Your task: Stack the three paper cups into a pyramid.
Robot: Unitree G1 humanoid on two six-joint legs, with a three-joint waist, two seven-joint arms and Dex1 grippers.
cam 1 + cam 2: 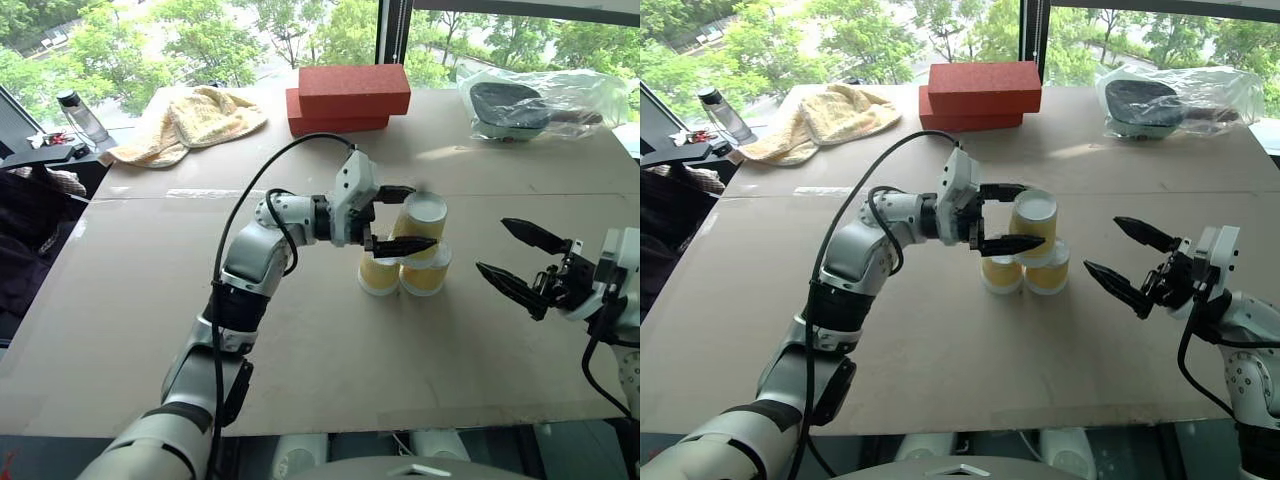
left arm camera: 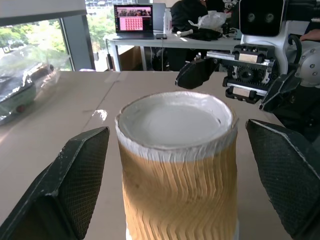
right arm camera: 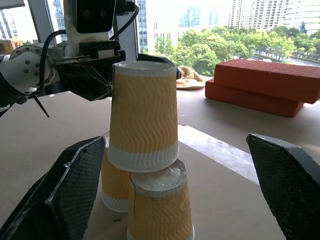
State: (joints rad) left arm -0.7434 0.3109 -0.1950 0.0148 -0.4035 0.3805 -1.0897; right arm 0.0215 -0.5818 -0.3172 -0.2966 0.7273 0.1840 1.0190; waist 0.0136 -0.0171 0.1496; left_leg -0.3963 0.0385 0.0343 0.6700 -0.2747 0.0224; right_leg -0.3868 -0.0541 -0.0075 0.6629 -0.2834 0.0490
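Nearest the robot, the right hand (image 1: 520,262) hovers off to the right of the stack with its fingers spread wide, holding nothing — pointed toward the cups, probably waiting clear of them. Just beyond the middle of the bench (image 1: 330,370), the three paper cups (image 3: 145,165) stand upside down as the pyramid (image 1: 407,250): two side by side on the board, the third resting across their flat bases. The left hand (image 1: 400,218) reaches in level from the left, its fingers apart on either side of the top cup (image 2: 177,165) with daylight showing between pads and paper, so the cup stands on its own. Farther back lie two red bricks (image 1: 350,97), a yellow towel (image 1: 190,122) and a plastic-wrapped item (image 1: 540,103).
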